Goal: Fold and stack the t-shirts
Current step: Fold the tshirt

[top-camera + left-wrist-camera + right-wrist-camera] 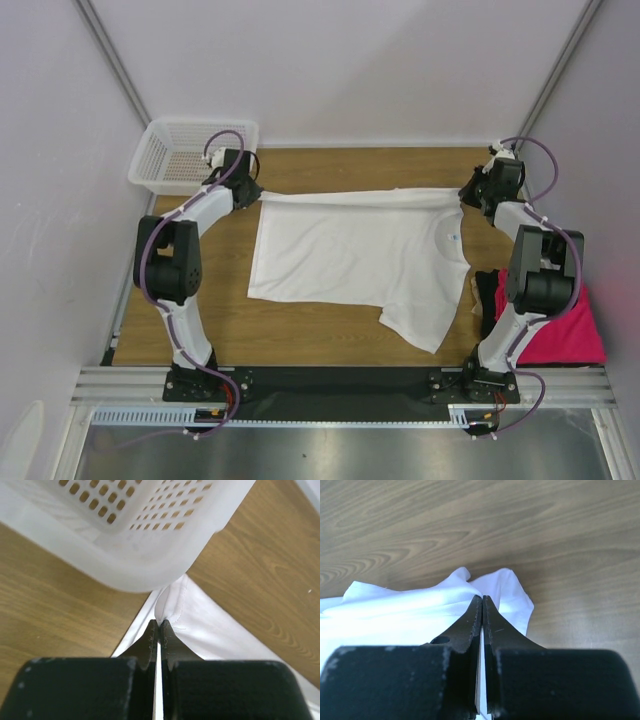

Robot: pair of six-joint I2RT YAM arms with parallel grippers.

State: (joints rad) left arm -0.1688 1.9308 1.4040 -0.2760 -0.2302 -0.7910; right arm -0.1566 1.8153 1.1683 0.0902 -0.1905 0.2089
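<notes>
Cloth spans my two arms: the white t-shirt (350, 255) lies flat mid-table, long axis running left to right, its far edge stretched between the left gripper (252, 192) and right gripper (468, 194). Both jaws are pinched fully closed on that edge, one at each end. I judge the fold draws this edge toward me, neither arm nearer than the other.

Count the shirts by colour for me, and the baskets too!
white t-shirt: 1
magenta-pink t-shirt: 1
black t-shirt: 1
white mesh basket: 1
Total: 4
</notes>
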